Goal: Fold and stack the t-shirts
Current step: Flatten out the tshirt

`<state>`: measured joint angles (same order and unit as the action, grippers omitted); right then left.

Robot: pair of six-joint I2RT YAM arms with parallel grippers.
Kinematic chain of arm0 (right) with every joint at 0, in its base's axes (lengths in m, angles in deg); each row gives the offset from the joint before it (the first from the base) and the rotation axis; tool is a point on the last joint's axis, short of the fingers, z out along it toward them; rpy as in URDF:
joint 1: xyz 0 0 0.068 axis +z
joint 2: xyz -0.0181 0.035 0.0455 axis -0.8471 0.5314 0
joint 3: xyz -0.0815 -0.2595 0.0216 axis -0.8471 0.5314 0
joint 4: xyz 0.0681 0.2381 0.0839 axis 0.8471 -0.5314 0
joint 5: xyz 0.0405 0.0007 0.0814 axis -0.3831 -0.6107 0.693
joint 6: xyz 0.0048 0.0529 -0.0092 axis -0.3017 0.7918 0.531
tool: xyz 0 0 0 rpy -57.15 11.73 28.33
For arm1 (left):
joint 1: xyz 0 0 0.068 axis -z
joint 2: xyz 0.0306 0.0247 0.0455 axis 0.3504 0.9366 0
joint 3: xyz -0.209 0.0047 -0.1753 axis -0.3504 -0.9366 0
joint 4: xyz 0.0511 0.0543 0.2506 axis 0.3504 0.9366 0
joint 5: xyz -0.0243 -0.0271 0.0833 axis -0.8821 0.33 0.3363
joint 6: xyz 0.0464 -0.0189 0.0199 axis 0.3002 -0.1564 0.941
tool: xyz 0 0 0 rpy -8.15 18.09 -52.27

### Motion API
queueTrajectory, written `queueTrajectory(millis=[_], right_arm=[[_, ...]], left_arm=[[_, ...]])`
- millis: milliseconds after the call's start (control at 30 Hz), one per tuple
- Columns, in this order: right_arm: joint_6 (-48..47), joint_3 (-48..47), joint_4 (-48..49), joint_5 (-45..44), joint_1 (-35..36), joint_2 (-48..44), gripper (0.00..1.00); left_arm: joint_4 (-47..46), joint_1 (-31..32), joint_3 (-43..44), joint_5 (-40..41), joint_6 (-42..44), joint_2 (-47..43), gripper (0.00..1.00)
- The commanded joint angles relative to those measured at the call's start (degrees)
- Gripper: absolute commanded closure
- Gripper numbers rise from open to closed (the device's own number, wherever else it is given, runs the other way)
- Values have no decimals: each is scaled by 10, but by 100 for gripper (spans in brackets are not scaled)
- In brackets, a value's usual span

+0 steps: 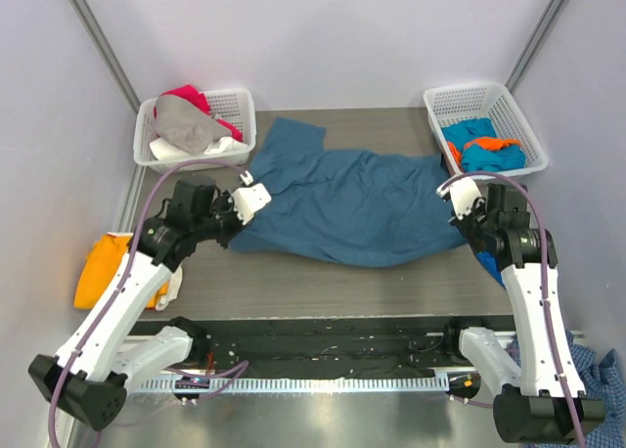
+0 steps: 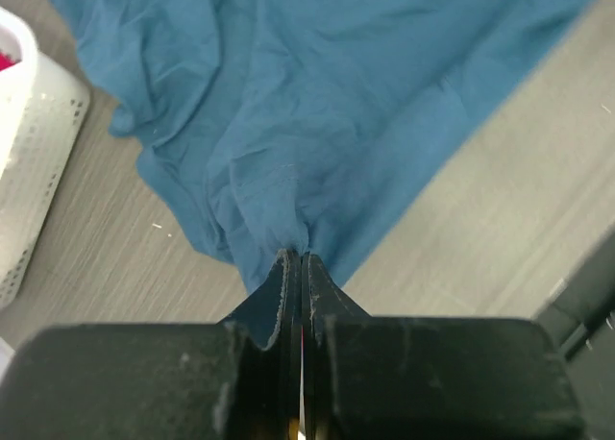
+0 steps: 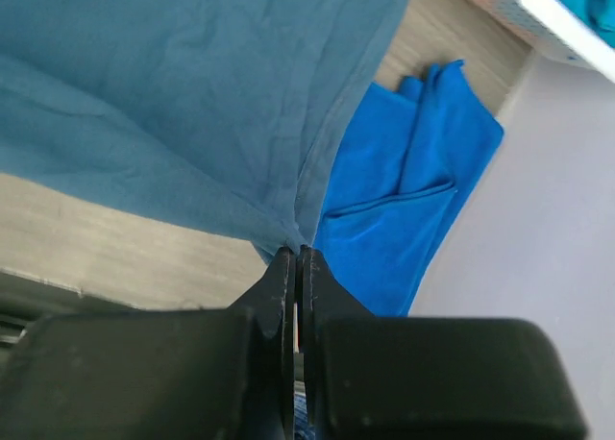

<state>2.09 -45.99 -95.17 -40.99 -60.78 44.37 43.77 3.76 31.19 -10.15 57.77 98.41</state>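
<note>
A large dark teal-blue t-shirt (image 1: 342, 201) lies spread and rumpled across the middle of the table. My left gripper (image 1: 235, 231) is shut on its near left corner; in the left wrist view the cloth (image 2: 288, 123) bunches right at the closed tips of that gripper (image 2: 300, 258). At the shirt's right edge my right gripper (image 1: 456, 221) is also shut, and the right wrist view shows the fabric (image 3: 192, 94) pinched in it (image 3: 296, 253). An orange t-shirt (image 1: 103, 267) lies at the table's left edge.
A white basket (image 1: 240, 101) at the back left holds red and grey garments (image 1: 186, 120). The back right basket (image 1: 469, 94) holds turquoise and orange ones (image 1: 484, 147). A bright blue folded cloth (image 3: 404, 200) lies under the right arm. A checked shirt (image 1: 597, 370) hangs at the near right.
</note>
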Motion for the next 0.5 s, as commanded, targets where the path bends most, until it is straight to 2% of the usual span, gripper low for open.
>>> queueTrajectory(millis=[0,133,167,200,467], right_arm=[[-65,10,-64,25,-4,-5,99],[-79,47,-80,13,-4,-3,99],[-84,60,-81,12,-4,-2,99],[-85,66,-81,9,-4,-3,99],[-104,90,-113,3,-4,-19,90]], left_arm=[[100,4,-4,-37,65,-38,100],[149,4,-16,-45,77,-40,100],[165,6,-21,-47,79,-38,95],[171,5,-24,-46,80,-38,94],[218,10,-64,-24,84,-41,91]])
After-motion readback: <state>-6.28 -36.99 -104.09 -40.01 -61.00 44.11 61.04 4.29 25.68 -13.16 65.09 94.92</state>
